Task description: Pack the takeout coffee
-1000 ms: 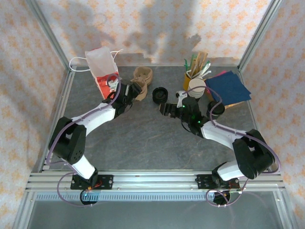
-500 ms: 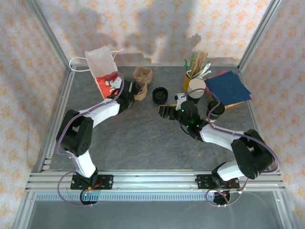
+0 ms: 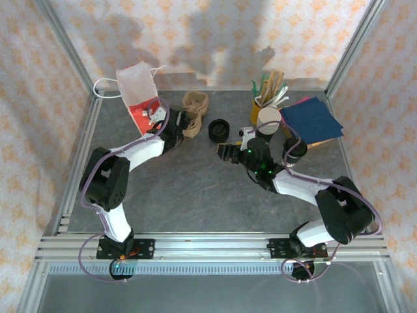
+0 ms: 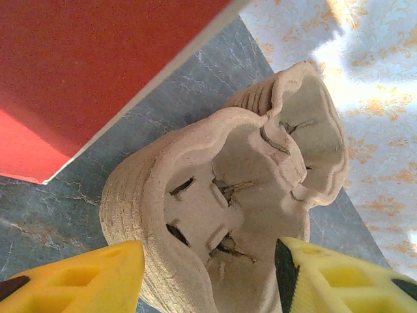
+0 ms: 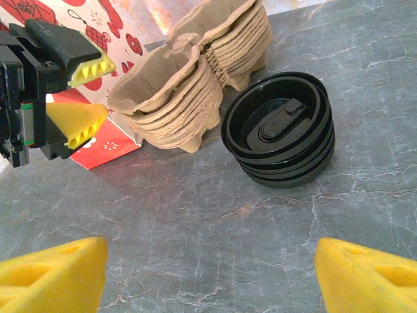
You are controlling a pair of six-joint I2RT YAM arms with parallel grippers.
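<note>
Early stage | your left gripper (image 4: 208, 274) part open at carrier stack (image 4: 221, 195), upper centre | right gripper (image 5: 212, 261) wide, empty | takeout coffee (image 3: 296, 150) not yet packed, centre right

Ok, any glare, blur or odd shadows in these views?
Top external: sharp, with dark arm shadows on the back wall. Left wrist: a bright patch is blown out beyond the carrier stack. Right wrist: crisp, with a faint sheen on the black lids.

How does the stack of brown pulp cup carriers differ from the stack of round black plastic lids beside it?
The brown pulp cup carriers are matte and lobed; the black plastic lids are glossy and round. The carrier stack is wider than the lid stack. Both are nested stacks on the grey table.
</note>
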